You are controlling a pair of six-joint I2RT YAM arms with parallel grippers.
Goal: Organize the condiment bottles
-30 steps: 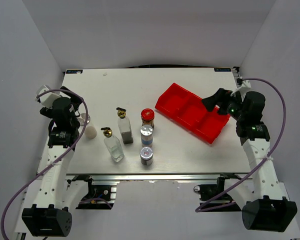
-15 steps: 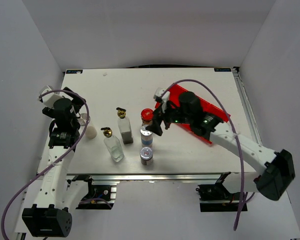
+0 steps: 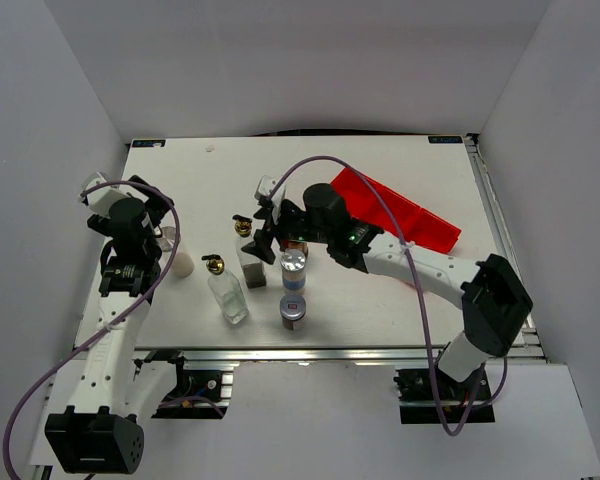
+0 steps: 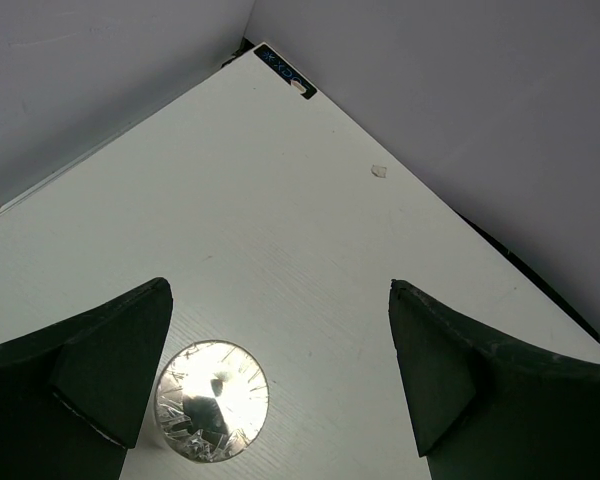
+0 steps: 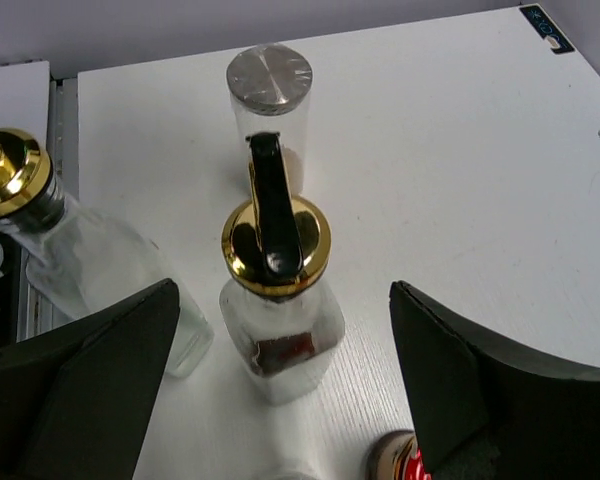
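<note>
Several condiment bottles stand near the table's front left. My right gripper [image 3: 261,232] is open, its fingers on either side of a clear glass bottle with a gold-and-black spout [image 3: 244,229], not touching it. In the right wrist view this bottle [image 5: 278,300] stands between the fingers. The second glass spout bottle [image 3: 220,285] [image 5: 50,230] is beside it. The red-lidded jar [image 3: 297,243] [image 5: 400,462] is mostly hidden under the right wrist. Two silver-capped shakers [image 3: 294,264] [image 3: 294,311] stand in front. My left gripper [image 3: 162,232] is open over another silver-capped shaker [image 4: 212,401] [image 5: 270,85].
The red three-compartment tray [image 3: 405,215] lies at the right, partly covered by the right arm. The grey walls enclose the white table [image 3: 380,160] on three sides. The back half of the table holds nothing else.
My right arm has swung left from the red tray, past the red-lidded jar, to the gold-spout bottle. The left arm has barely moved. No bottle has moved.
</note>
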